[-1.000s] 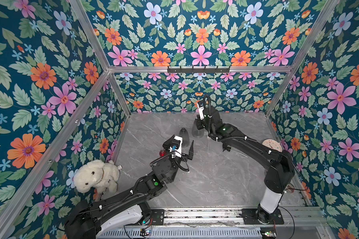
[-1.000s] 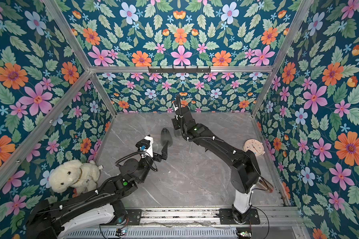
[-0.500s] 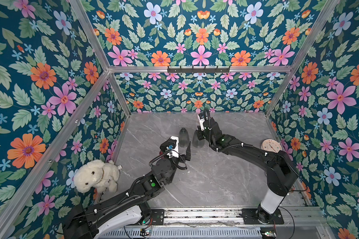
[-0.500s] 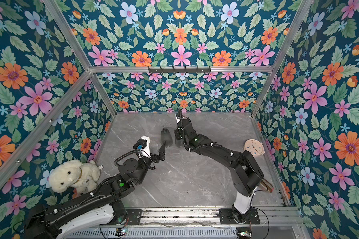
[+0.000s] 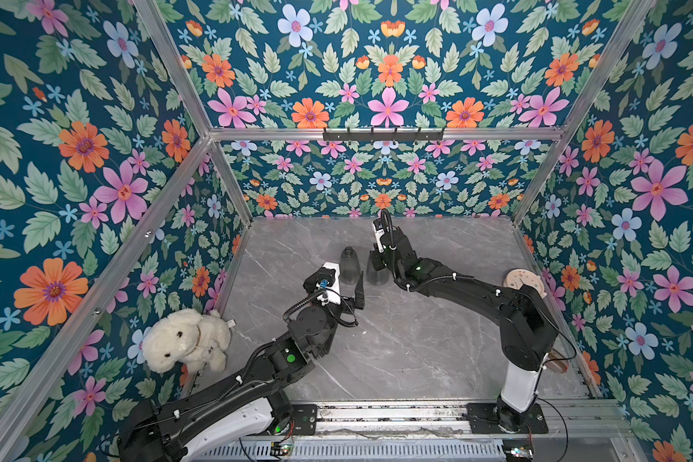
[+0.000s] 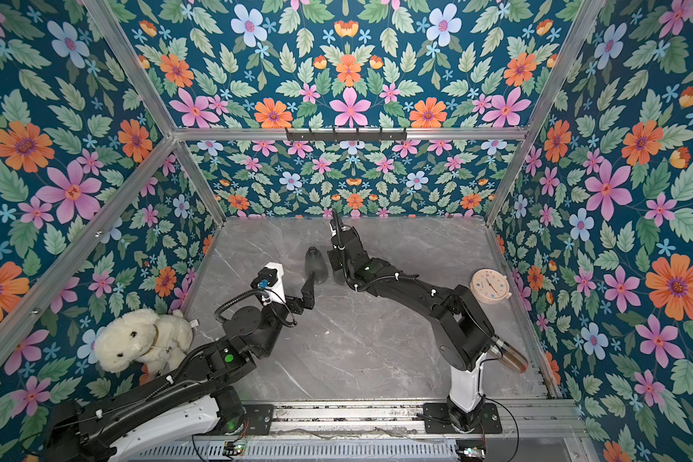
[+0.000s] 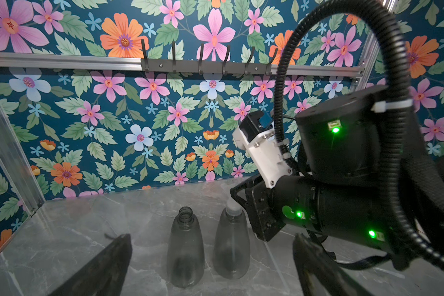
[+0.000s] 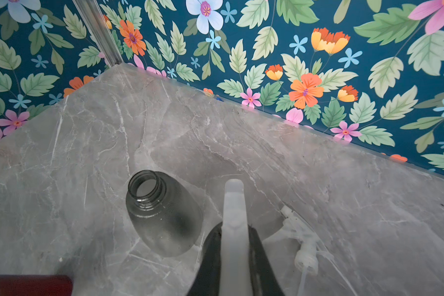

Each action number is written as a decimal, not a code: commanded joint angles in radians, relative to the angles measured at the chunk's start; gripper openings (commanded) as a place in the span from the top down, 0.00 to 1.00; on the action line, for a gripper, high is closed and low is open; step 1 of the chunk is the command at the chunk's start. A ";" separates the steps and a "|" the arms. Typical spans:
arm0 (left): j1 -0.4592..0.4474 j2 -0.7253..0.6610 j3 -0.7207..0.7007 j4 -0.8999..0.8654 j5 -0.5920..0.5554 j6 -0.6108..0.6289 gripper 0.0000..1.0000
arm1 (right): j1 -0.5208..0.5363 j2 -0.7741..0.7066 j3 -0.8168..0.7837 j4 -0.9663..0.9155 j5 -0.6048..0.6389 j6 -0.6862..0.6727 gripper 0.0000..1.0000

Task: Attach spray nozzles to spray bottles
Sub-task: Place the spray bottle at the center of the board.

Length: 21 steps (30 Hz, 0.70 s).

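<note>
Right pincer [image 8: 233,230] clenched on a whitish nozzle [image 8: 234,194], apparently seating it on the grey bottle [image 7: 231,243] just beside the open-necked bottle [image 7: 185,246]. Left pincer [image 7: 207,241], released, hovers near it; next, probably screwing the nozzle tight.

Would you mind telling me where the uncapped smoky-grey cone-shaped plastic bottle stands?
In both top views the uncapped bottle stands upright toward the back of the grey marble table, just left of the matching bottle whose whitish nozzle the right claw grips.
</note>
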 commanded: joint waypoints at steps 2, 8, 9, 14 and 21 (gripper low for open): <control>0.001 -0.007 0.002 0.001 -0.028 0.006 0.00 | -0.005 0.010 0.009 -0.025 -0.016 0.030 1.00; 0.001 -0.040 0.004 -0.009 -0.043 -0.003 0.00 | -0.005 -0.008 0.011 -0.041 -0.022 0.059 0.79; 0.001 -0.047 0.006 -0.014 -0.045 -0.007 0.00 | -0.005 -0.018 0.015 -0.044 -0.019 0.058 0.74; 0.001 -0.078 0.007 -0.022 -0.059 -0.017 0.00 | -0.001 -0.090 0.025 -0.057 -0.007 0.040 0.56; 0.001 -0.157 0.015 -0.058 -0.071 -0.023 0.00 | 0.054 -0.037 0.310 -0.342 -0.211 0.082 0.46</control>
